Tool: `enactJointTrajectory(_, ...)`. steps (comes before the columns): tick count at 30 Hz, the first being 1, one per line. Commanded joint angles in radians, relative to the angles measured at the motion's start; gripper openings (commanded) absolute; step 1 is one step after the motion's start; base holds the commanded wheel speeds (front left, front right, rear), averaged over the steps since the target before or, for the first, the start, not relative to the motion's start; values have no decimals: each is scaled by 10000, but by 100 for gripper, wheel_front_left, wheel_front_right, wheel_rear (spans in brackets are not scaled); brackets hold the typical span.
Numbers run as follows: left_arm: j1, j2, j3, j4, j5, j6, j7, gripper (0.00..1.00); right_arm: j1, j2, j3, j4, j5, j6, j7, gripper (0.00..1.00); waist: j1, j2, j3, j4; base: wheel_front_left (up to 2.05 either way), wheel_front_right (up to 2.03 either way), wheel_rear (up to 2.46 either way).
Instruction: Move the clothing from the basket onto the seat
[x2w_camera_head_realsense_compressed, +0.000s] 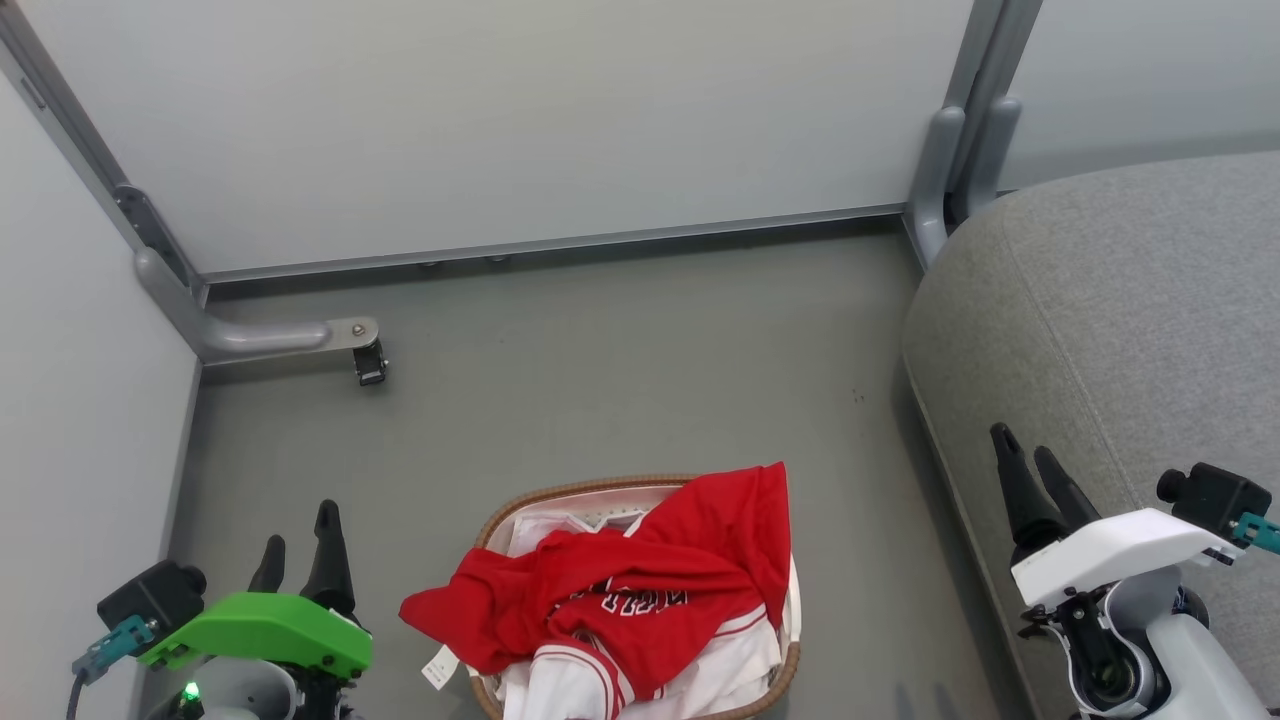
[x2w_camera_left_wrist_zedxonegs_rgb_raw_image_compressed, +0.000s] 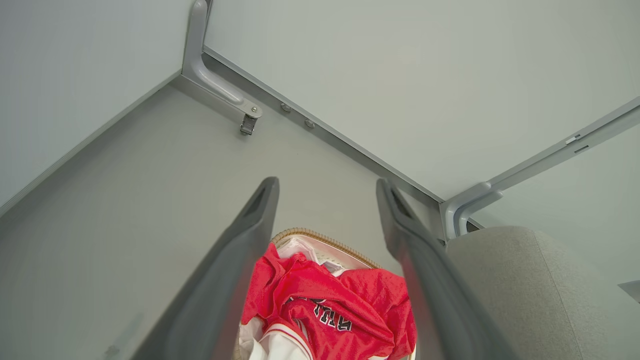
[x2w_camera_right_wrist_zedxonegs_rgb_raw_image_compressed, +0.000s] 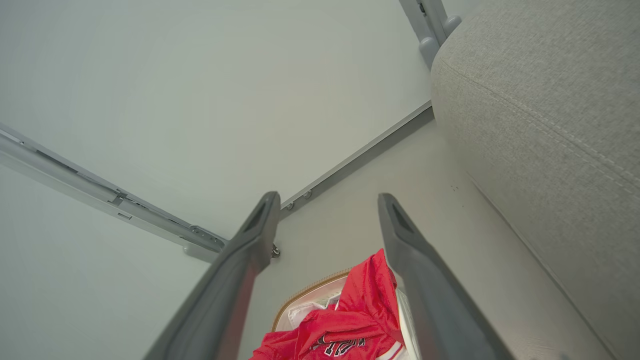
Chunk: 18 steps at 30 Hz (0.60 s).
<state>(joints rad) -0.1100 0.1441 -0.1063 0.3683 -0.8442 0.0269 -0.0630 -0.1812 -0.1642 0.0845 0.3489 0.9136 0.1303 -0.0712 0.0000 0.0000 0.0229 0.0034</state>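
Two pincers were spread, as your wrist views showed: left pincer (x2w_camera_head_realsense_compressed: 298, 530) beside the basket (x2w_camera_head_realsense_compressed: 560, 492), right pincer (x2w_camera_head_realsense_compressed: 1022, 442) by the seat (x2w_camera_head_realsense_compressed: 1120, 300). Clothing (x2w_camera_head_realsense_compressed: 640, 590) lay heaped in the basket on the floor (x2w_camera_head_realsense_compressed: 620, 380), one red sleeve over the left rim. Head view added a white tag (x2w_camera_head_realsense_compressed: 440, 667) at that sleeve.

Bright red clothing (x2w_camera_head_realsense_compressed: 650, 585) of soft, finely meshed cloth is seen in a white plastic basket (x2w_camera_head_realsense_compressed: 590, 487) edged with a brown woven rim. The seat (x2w_camera_head_realsense_compressed: 1120, 300) at right is covered in coarse grey woven fabric. The floor (x2w_camera_head_realsense_compressed: 620, 380) is shown smooth and matt, the partition bracket (x2w_camera_head_realsense_compressed: 260, 338) in dull grey metal.
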Motion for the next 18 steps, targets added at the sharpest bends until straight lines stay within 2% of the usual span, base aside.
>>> enactJointTrajectory(1, -397, 181, -89, -34, 375, 77, -95, 100, -324, -127, 69, -38, -335, 3, -99, 100, 0, 0, 3, 4, 0, 0, 0)
enactJointTrajectory(5, -377, 254, -201, -59, 951, 355, -248, 100, -381, -197, 200, 95, -1010, 3, -247, 100, 0, 0, 9, 13, 0, 0, 0)
enactJointTrajectory(18, -142, 432, -419, -497, 2304, 751, -626, 100, -390, -205, 192, 90, -2432, 4, -599, 100, 0, 0, 5, 17, 0, 0, 0)
